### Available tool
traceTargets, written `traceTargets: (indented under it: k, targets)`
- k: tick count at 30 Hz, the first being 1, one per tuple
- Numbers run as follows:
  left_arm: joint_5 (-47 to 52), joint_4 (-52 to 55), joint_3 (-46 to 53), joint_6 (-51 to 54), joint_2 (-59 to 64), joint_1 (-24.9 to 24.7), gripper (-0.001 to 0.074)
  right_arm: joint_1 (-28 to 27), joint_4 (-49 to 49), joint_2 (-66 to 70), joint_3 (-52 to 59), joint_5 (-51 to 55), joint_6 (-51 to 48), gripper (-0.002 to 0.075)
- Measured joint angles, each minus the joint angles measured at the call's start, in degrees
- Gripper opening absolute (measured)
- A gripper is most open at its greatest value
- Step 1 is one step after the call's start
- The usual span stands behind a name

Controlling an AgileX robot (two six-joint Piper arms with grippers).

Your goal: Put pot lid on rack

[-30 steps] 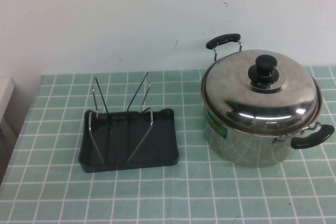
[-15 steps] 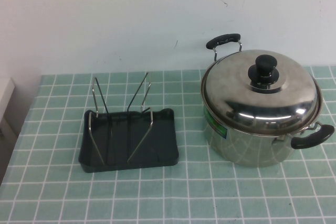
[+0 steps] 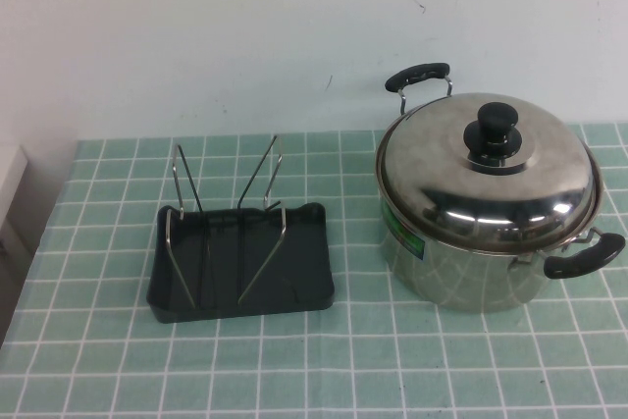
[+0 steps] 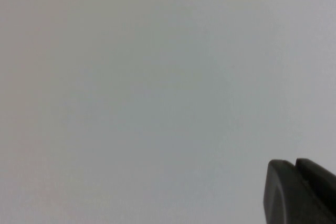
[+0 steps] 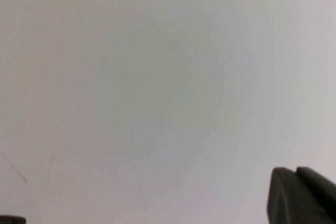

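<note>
The pot lid [image 3: 488, 171], shiny domed steel with a black knob [image 3: 496, 128], sits closed on the steel pot [image 3: 461, 272] at the right of the table. The rack [image 3: 294, 272], a black tray with upright wire loops [image 3: 226, 233], stands empty to the pot's left. Neither arm shows in the high view. A black part of my left gripper [image 4: 302, 192] shows at the edge of the left wrist view, facing a blank pale wall. A black part of my right gripper [image 5: 302, 195] shows likewise in the right wrist view. Both are far from the lid and rack.
The pot has two black handles, one at the back [image 3: 417, 74] and one at the front right [image 3: 586, 254]. A green tiled cloth [image 3: 314, 370] covers the table. A white wall stands behind, and a pale object [image 3: 8, 183] sits at the far left edge.
</note>
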Motion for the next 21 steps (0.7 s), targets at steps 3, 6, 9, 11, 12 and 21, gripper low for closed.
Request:
traceTargets:
  k: [3,6,9,11,12,21]
  targets:
    - [-1.3,0.1,0.0,-2.2,2.1,0.0,-0.0003,0.6,-1.7,8.9,-1.1,-2.6,1.0,-0.0001]
    - [-1.2,0.1,0.0,-2.5,3.2,-0.7,-0.0004,3.2,-10.4,18.2,-1.3,-10.6,7.0,-0.0001]
    - [0.7,0.5,0.0,-2.3,3.5,-2.4,-0.0004,6.4,-23.1,26.9,-1.6,-22.6,16.3,-0.0001]
    - [3.3,1.5,0.0,-2.3,3.5,-3.5,-0.0003,8.5,-30.2,33.2,-2.6,-28.8,21.2,-0.0001]
    - [4.7,2.2,0.0,-2.2,3.5,-4.0,-0.0003,9.2,-32.5,35.7,-3.4,-31.4,23.4,-0.0001]
    - [11.5,4.0,1.4,-1.2,3.5,-5.7,-0.0003,13.4,-39.8,58.0,-11.3,-40.8,30.2,0.0037]
